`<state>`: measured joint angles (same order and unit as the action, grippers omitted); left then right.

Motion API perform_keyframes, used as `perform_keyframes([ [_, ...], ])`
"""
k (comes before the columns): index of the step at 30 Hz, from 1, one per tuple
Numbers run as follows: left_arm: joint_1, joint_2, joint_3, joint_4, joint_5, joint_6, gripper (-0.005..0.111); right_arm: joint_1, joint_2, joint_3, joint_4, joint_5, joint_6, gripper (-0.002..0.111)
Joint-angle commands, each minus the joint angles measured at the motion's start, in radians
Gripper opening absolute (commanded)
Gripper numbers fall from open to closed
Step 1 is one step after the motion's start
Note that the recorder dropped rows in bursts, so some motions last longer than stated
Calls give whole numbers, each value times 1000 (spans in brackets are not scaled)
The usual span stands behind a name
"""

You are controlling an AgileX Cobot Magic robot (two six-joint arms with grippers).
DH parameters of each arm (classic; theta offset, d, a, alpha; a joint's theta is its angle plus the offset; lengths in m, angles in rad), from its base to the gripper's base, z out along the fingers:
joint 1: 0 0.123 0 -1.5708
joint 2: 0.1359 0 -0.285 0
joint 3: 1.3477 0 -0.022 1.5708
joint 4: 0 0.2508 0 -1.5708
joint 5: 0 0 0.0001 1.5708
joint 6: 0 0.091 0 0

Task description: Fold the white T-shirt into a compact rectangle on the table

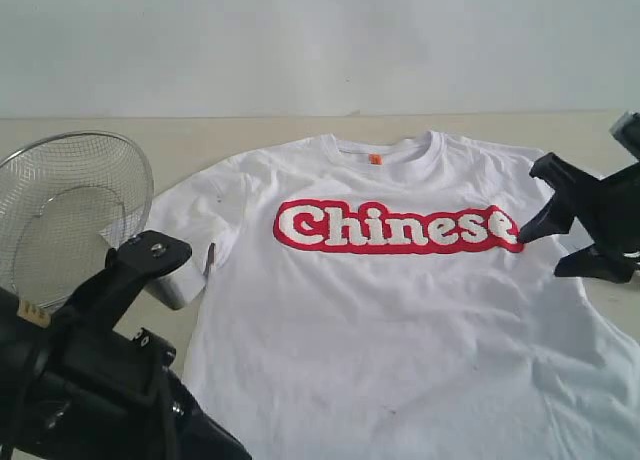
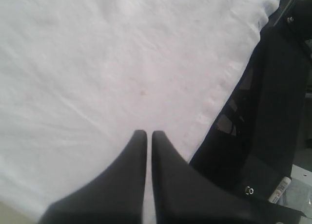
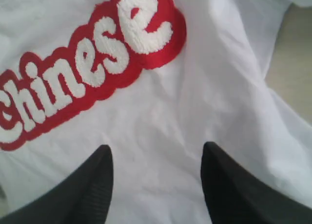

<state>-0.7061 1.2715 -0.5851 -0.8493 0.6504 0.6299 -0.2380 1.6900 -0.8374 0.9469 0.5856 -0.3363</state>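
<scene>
white T-shirt flat on your desk, your left claw closed above it, your right claw open over its chest

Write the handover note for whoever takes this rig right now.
Left hand: shut, nothing visible in it, over plain cloth near an edge of the shirt.
Right hand: open, holding nothing, over the shirt just past the end of the lettering.
Shirt: spread face up on the table, collar at the far side, sleeves out. Basket stands beside one sleeve, on the left hand's side.
Done: shirt laid out flat; no fold made.
Left: every fold, sleeves and sides in, then lengthwise, to a compact rectangle.
</scene>
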Motion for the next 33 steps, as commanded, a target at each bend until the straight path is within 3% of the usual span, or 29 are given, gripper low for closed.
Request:
perform_keyframes([
  [1,-1,-7,2,-7,-3,-8,5,-42,76,0,241,-3,-75,49],
  [4,-1,-7,2,-7,-9,-8,5,-121,78,0,431,55,-231,49],
  [7,-1,-7,2,-5,-26,-8,5,-250,78,6,457,214,-310,49],
  [10,-1,-7,2,-5,-33,-8,5,-385,78,140,641,351,-542,48],
  [14,-1,-7,2,-7,-31,-8,5,-444,78,306,798,380,-800,41],
  [23,-1,-7,2,-7,-19,-8,5,-453,78,323,798,198,-745,42],
  [33,-1,-7,2,-8,-16,-8,5,-448,78,209,798,162,-633,42],
])
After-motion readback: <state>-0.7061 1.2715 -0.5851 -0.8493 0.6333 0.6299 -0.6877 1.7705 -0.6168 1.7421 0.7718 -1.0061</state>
